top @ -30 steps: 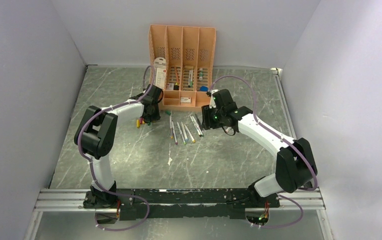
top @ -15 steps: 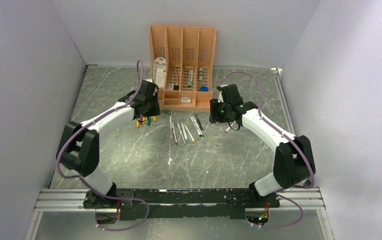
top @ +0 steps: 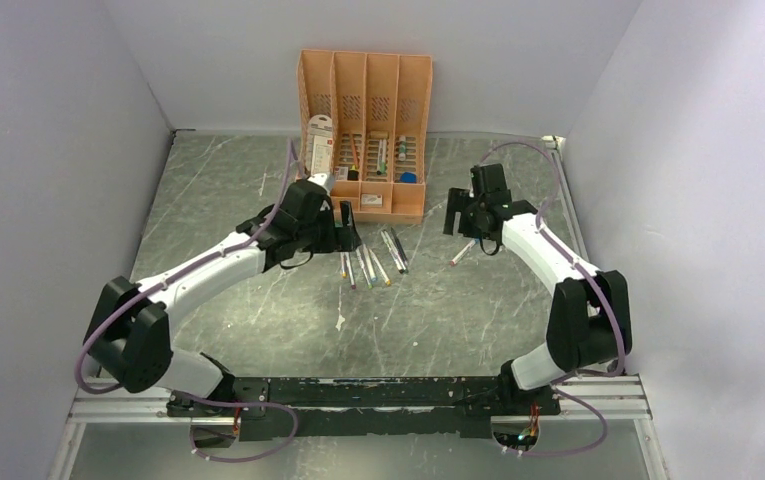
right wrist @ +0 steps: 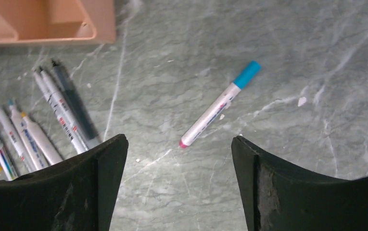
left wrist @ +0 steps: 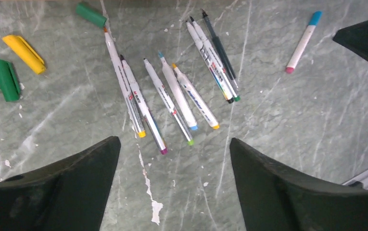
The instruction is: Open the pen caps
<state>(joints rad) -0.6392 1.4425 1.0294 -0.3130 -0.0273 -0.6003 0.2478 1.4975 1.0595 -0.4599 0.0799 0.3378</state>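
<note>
Both jaws gape over slim cylindrical pens [left wrist: 177, 92] on veined marble tabletop [left wrist: 292, 139].

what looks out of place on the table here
The blue-capped pen lies alone, off to the right of the row of uncapped pens, and looks like the only one with its cap on.

A fan of pens [left wrist: 172, 91] lay across the middle of the left wrist view. Their barrels were pale, with bare tips toward the top edge and coloured ends toward the bottom. A loose yellow cap [left wrist: 24, 47] and a green cap [left wrist: 5, 78] lay at the far left, and a second green cap [left wrist: 90, 14] lay near the top. Apart at the upper right, one tilted pen [left wrist: 301, 42] had its blue cap [right wrist: 247, 73] on.
</note>
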